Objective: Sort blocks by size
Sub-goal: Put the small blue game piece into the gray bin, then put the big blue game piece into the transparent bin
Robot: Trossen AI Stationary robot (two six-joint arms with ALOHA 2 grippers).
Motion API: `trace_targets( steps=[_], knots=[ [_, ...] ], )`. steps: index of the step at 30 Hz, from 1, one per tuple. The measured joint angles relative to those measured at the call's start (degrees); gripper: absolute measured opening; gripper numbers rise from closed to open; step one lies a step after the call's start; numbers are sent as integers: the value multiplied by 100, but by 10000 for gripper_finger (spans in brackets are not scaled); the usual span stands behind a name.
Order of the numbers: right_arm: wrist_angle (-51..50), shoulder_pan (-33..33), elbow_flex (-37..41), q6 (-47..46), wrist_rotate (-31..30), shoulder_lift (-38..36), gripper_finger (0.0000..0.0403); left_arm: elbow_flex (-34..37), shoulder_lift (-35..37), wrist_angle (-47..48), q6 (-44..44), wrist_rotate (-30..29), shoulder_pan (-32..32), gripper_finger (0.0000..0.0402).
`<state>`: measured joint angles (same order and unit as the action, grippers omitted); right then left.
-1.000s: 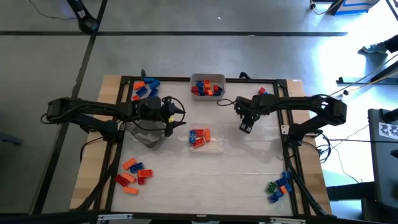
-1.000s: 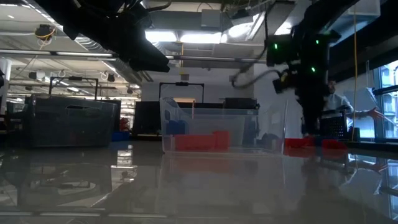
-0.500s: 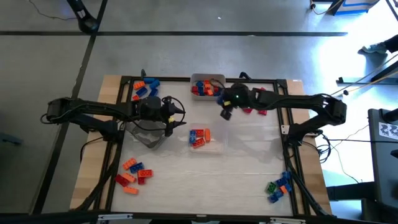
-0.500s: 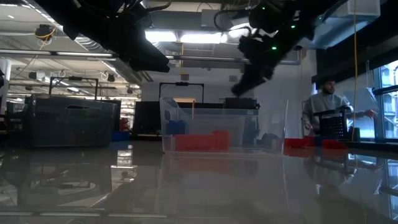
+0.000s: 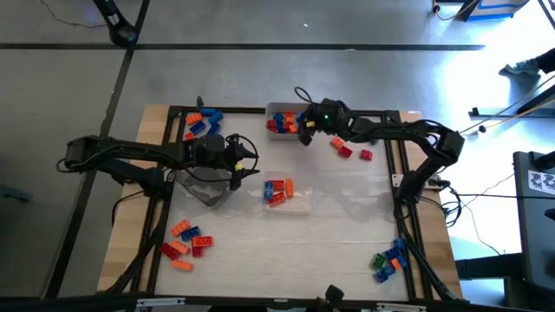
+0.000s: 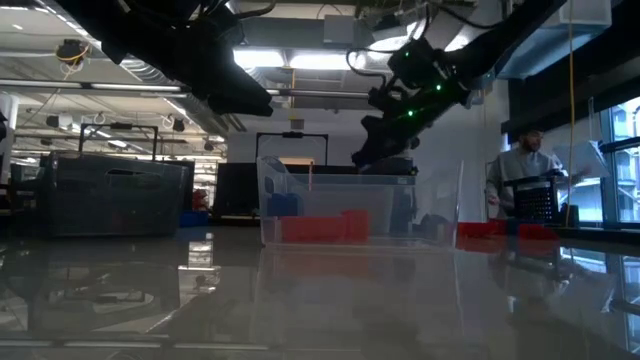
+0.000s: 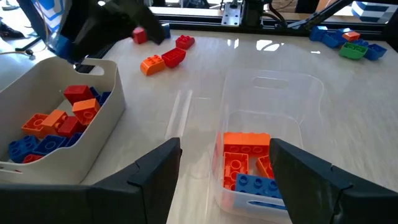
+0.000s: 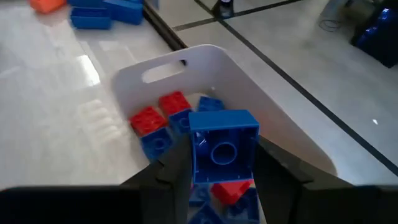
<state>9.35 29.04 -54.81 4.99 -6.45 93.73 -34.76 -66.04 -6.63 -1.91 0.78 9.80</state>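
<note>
My right gripper (image 5: 305,132) hangs over the white tray (image 5: 276,110) at the table's far edge, shut on a blue square block (image 8: 222,146). In that tray lie red, blue and orange blocks (image 8: 163,121). My left gripper (image 7: 227,180) waits open left of the clear tray (image 7: 273,118), which holds orange and blue blocks (image 5: 278,190). Loose red and orange blocks (image 5: 347,148) lie on the table right of the white tray. My right gripper pinches the blue square block by two opposite sides (image 8: 194,158) between its two fingers. The fingers slant downward, coming from the table's right. The block is lifted clear above the white tray, its hollow underside turned toward the wrist camera.
Piles of blocks lie at the far left (image 5: 201,123), the near left (image 5: 186,243) and the near right corner (image 5: 388,258). A black frame (image 5: 395,173) edges the table. A person (image 6: 525,185) stands in the room beyond.
My right gripper has swung from the table's right middle toward the far edge and leftward, ending over the white tray. It has tipped up from pointing nearly straight down to a shallow slant. My left arm has kept still.
</note>
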Motion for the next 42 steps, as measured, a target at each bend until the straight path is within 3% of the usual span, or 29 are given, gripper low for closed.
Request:
trace_targets(
  steps=[5, 29, 34, 42],
  knots=[
    [124, 169, 0, -11, 256, 92, 140, 0, 0, -6, -7, 0, 4, 232],
    [378, 175, 0, 62, 207, 105, 153, 0, 0, -2, -2, 0, 4, 232],
    [422, 174, 0, 94, 15, 105, 179, 0, 0, -3, 26, -1, 4, 232],
    [363, 168, 0, -42, 6, 86, 268, -4, 0, 12, 151, -185, 4, 232]
  ],
)
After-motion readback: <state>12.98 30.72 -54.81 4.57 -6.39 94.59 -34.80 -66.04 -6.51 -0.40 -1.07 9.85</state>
